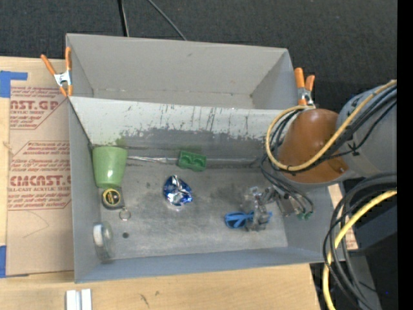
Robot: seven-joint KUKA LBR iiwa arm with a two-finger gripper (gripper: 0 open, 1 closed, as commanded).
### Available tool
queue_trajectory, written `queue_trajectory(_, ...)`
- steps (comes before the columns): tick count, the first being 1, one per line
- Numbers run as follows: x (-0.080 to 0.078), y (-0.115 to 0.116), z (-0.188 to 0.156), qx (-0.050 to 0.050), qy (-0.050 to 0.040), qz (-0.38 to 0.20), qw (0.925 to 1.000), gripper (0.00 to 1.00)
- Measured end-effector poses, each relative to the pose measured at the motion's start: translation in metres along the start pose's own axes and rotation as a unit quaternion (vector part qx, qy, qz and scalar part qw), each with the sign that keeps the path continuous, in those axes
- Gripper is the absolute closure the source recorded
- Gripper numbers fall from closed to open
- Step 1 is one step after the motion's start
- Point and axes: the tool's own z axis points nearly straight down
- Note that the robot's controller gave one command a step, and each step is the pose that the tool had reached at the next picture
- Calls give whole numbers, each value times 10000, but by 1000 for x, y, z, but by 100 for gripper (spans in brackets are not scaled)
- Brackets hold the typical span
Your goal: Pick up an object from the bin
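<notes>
Down low with the hand (261,210), just beside a small blue thing (237,220) near the bin's (181,267) front wall, likely to grab it. Can't tell if open or shut.

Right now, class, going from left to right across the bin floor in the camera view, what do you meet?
The green cup → crumpled blue-and-white wrapper → small blue thing → gripper.

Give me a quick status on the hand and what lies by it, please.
Hand low at right end of bin. Small blue object beside it on the floor, contact unclear. Blue-white wrapper and green block lie well apart; nothing blocking.
</notes>
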Motion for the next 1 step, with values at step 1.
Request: queue_trajectory(1, -2, 0, -80, 19, -40, -3, 10000, 100)
